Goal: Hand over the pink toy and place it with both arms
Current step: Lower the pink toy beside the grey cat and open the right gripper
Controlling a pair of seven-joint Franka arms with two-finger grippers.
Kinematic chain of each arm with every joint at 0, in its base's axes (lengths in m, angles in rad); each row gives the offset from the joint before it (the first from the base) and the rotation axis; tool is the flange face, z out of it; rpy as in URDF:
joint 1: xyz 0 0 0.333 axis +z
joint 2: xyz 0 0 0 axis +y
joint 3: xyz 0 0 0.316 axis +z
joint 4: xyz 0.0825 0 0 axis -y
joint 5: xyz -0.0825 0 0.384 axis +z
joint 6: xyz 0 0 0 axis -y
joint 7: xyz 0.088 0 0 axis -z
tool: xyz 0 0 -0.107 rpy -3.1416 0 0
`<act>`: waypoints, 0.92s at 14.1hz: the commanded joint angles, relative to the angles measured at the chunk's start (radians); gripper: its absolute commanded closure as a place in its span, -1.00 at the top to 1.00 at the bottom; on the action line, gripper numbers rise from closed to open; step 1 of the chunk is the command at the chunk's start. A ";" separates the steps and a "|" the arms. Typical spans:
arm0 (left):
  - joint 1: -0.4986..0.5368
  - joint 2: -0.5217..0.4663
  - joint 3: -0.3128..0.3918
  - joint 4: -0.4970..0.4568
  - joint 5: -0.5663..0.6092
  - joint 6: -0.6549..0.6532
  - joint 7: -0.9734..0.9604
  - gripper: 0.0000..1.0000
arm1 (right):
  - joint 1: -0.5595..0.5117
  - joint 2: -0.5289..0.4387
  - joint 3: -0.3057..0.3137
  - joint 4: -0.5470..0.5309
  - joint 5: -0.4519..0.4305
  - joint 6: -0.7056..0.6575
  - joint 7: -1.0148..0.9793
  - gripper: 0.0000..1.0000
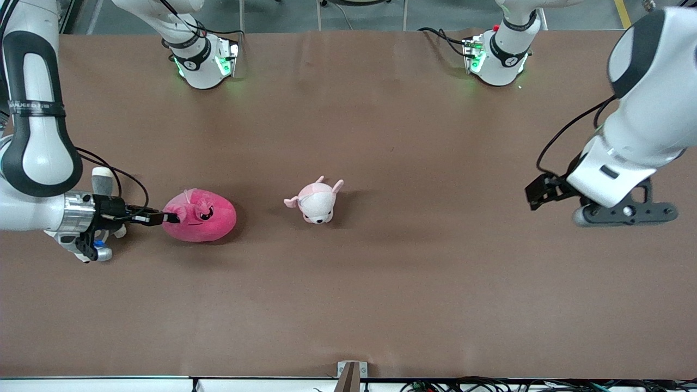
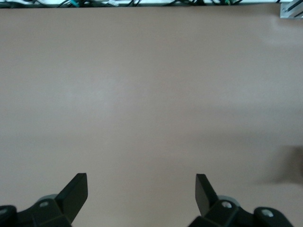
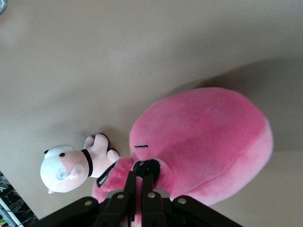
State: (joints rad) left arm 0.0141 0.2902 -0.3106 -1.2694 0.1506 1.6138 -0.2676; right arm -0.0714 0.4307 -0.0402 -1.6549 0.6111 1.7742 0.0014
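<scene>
The pink toy (image 1: 200, 215), held above the table (image 1: 381, 283) toward the right arm's end, is pinched at its edge by the right gripper (image 1: 173, 218), presumably for placing; the left gripper (image 1: 610, 204) is held wide apart, empty, on the move

A broad brown tabletop (image 1: 381, 283) fills nearly the whole scene, evenly lit with soft shadows. Grey floor (image 1: 359, 16) shows along its far edge; at the near edge sit a small metal bracket (image 1: 348, 373) (mid-edge) and tangled cables (image 1: 490, 385).
</scene>
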 commanded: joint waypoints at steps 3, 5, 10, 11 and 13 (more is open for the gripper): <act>0.010 -0.126 0.123 -0.034 -0.080 -0.123 0.186 1.00 | -0.047 0.042 0.017 0.017 0.070 0.002 -0.063 -0.97; -0.012 -0.192 0.241 -0.106 -0.173 -0.124 0.252 1.00 | -0.051 0.054 0.017 0.017 0.090 0.004 -0.077 -0.97; -0.046 -0.305 0.289 -0.215 -0.169 -0.127 0.245 1.00 | -0.076 0.074 0.016 0.017 0.145 0.002 -0.087 -0.95; -0.045 -0.333 0.288 -0.238 -0.167 -0.129 0.238 1.00 | -0.076 0.077 0.016 0.015 0.147 0.004 -0.099 -0.95; -0.037 -0.341 0.288 -0.246 -0.169 -0.130 0.240 1.00 | -0.077 0.086 0.016 0.017 0.145 0.005 -0.115 -0.95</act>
State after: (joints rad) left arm -0.0212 -0.0029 -0.0322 -1.4645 -0.0190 1.4812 -0.0239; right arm -0.1279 0.5011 -0.0400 -1.6511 0.7269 1.7855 -0.0877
